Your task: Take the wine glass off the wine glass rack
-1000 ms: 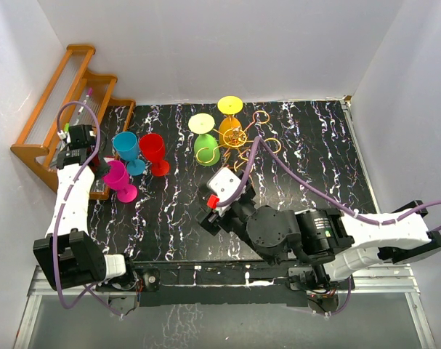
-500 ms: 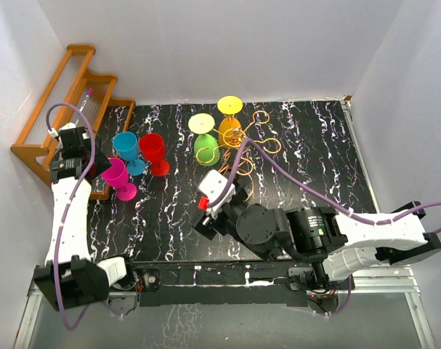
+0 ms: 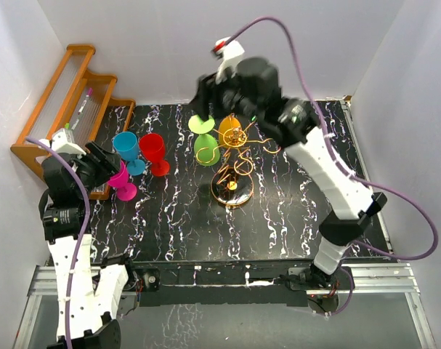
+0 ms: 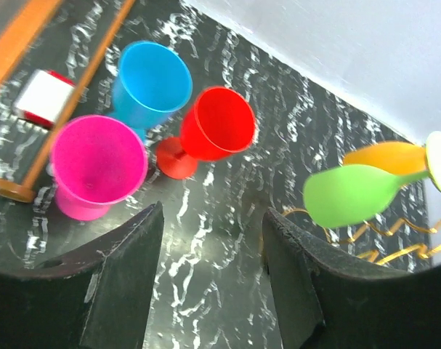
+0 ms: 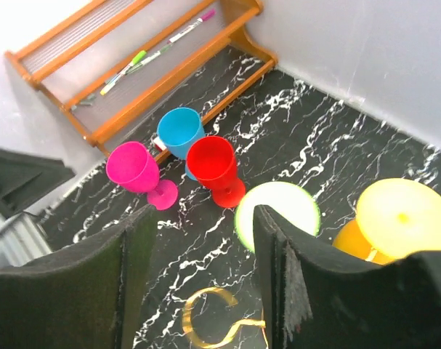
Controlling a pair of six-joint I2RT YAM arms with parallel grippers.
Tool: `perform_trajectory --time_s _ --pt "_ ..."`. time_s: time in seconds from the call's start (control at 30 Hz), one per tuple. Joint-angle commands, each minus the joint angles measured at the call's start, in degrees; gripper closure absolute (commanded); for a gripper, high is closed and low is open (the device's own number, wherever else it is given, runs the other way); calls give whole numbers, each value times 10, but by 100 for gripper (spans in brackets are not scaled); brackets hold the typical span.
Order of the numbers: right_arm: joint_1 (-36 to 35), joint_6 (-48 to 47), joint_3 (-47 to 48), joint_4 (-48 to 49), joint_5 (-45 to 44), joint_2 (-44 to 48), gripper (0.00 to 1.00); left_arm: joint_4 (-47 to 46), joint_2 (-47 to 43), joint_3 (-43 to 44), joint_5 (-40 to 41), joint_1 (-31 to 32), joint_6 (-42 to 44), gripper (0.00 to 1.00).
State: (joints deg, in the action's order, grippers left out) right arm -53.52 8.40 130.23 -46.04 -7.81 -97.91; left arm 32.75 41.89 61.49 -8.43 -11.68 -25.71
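top external: three upright glasses (image 3: 151, 149), two inverted glasses (image 3: 205, 150), one gold rack (image 3: 232, 187)

Three cups (image 3: 126, 145) stand left of the wine glass rack (image 3: 232, 191).

The surface (image 3: 176, 218) is black, streaked with white marble-like veins. The gold wire wine glass rack (image 3: 232, 192) shines a warm yellow. The lime-green plastic wine glass (image 4: 349, 195) has a paler foot; the orange plastic wine glass (image 5: 403, 217) has a yellow foot. Beside them are a sky-blue plastic goblet (image 3: 125, 144), a red plastic goblet (image 3: 151, 147) and a magenta plastic goblet (image 3: 117, 174). The stepped wooden shelf (image 3: 60, 94) is orange-brown.
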Motion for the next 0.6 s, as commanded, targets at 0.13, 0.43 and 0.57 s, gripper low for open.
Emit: perform_trajectory --time_s 0.13,0.43,0.57 --pt "232 183 -1 35 390 -35 48 -58 38 9 -185 -3 -62 44" --pt "239 153 -2 -26 391 -89 53 -186 107 21 -334 -3 -170 44" --pt "238 133 -14 -43 353 -91 55 -217 134 27 -369 -2 -198 44"
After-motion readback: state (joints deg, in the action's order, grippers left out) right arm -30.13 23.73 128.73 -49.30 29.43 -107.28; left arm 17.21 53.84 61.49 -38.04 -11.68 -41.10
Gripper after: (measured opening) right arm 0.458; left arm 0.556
